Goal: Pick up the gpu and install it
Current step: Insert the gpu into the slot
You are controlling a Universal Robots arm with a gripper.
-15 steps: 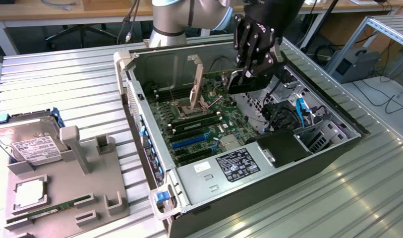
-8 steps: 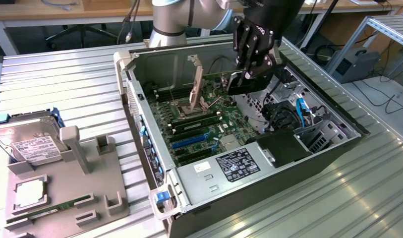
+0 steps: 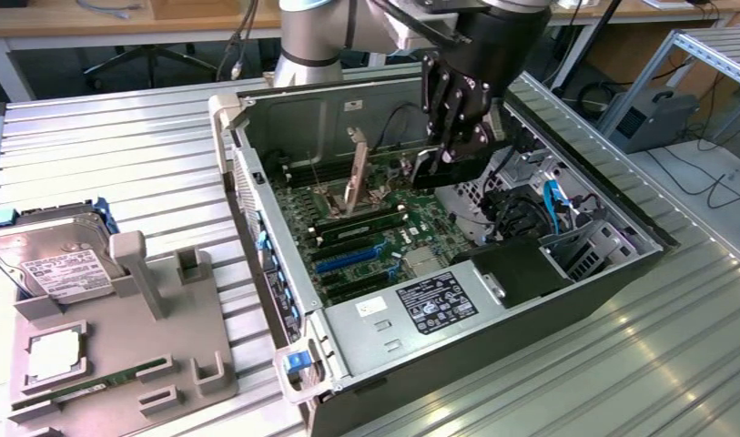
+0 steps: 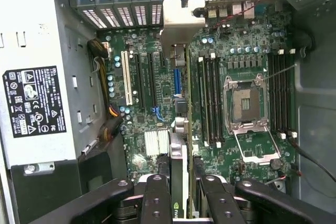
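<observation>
1. The gpu (image 4: pixel 179 166) hangs edge-down inside the computer case (image 3: pixel 321 114), just above the motherboard (image 4: pixel 137 129);
2. the gripper (image 4: pixel 185 203) pinches it between narrow fingers;
3. installing is in hand, I judge; it calls for the card's edge square over the slot (image 4: pixel 176 82).

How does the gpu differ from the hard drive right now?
Place: the gpu is clamped in the gripper inside the open case, over the motherboard; the hard drive rests in the grey fixture outside it, at the exterior view's left.
Pose: the gpu stands on edge; the hard drive lies label-up.
Build: the gpu is a thin card with a silver bracket; the hard drive is boxy.
Both are rectangular.
</observation>
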